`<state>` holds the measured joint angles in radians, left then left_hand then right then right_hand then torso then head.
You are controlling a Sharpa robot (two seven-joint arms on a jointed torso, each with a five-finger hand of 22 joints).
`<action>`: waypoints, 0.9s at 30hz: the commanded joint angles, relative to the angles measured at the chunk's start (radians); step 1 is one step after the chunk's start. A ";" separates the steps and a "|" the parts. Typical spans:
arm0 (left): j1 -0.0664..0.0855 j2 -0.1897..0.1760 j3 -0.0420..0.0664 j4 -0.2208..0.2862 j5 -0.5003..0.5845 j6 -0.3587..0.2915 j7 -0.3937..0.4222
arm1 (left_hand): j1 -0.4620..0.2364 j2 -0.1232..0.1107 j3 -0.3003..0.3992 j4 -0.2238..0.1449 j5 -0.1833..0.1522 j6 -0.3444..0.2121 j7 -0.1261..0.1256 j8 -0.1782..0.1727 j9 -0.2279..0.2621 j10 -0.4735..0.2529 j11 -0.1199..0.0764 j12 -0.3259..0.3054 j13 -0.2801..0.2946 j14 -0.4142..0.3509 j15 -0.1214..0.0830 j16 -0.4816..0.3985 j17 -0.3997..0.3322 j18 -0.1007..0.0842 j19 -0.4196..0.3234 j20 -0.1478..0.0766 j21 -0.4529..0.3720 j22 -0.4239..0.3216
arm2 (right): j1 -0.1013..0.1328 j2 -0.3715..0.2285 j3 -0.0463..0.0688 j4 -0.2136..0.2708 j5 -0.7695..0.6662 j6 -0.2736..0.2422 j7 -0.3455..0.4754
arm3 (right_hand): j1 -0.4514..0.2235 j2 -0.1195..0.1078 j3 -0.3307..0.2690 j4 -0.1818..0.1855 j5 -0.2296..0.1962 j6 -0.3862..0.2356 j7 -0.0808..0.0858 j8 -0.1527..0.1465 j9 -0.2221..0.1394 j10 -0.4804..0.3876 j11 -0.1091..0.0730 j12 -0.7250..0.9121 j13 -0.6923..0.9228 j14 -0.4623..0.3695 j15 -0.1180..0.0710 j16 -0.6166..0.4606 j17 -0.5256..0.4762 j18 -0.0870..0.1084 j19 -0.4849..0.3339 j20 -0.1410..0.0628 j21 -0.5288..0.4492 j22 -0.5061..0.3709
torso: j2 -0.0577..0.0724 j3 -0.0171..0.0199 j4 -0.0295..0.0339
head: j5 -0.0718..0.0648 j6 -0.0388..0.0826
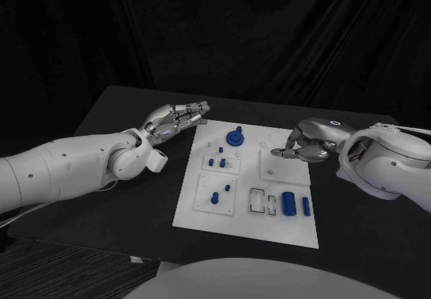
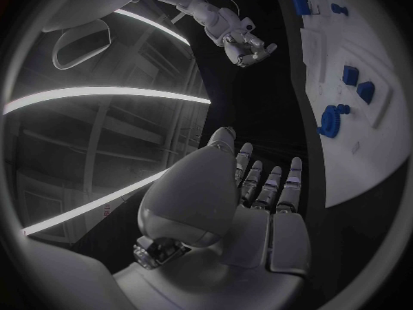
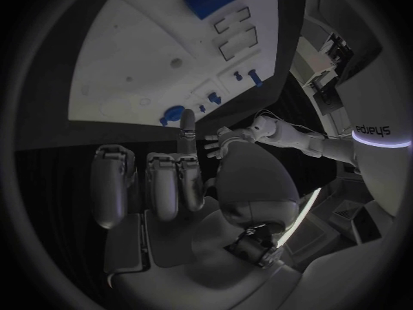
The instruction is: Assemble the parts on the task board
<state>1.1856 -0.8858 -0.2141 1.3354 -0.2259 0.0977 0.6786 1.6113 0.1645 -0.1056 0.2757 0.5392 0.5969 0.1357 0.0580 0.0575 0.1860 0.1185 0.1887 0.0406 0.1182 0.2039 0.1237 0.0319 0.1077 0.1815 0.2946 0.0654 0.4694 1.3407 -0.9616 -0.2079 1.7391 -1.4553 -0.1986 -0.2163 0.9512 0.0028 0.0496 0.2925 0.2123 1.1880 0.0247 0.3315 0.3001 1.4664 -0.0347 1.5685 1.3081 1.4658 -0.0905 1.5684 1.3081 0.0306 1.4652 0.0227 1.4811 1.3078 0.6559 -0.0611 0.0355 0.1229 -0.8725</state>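
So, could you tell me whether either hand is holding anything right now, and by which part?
Nothing is held. The left hand hovers open beside the task board; the right hand has its fingers curled in, empty.

White task board flat mid-table; blue parts lying in recesses, round geared one flat near far edge.
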 commanded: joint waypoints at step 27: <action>-0.004 -0.001 0.001 0.004 0.006 0.021 0.069 | 0.008 0.000 0.011 0.002 0.003 0.026 0.010 0.007 0.004 0.001 0.012 0.005 0.001 -0.006 -0.008 0.000 -0.001 0.004 -0.002 -0.002 0.001 -0.003 | -0.045 0.008 0.000 -0.014 0.116 0.322 -0.323 | -0.071 -0.065 0.057 -0.003 -0.074 0.104 -0.018 -0.073 0.038 0.104 -0.019 0.002 0.263 0.105 -0.022 0.002 0.263 -0.018 0.081 -0.020 0.042 0.246 | 0.000 -0.0005 -0.0001 | -0.002 0.000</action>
<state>1.1831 -0.8866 -0.2141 1.3366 -0.2259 0.1058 0.6786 1.6113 0.1645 -0.1000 0.2757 0.5392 0.6182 0.1466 0.0619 0.0606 0.1868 0.1262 0.1888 0.0406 0.1146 0.2002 0.1237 0.0319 0.1077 0.1814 0.2946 0.0653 0.4652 1.3006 -0.9524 -0.2077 1.7205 -1.3549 0.1142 -0.5125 0.8755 -0.0618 0.1025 0.2869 0.1388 1.2857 0.0056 0.2556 0.3352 1.4646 -0.0470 1.5684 1.3078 1.4642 -0.1066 1.5683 1.3078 0.0311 1.4650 0.0088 1.5226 1.3075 0.6557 -0.0615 0.0356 0.1197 -0.8725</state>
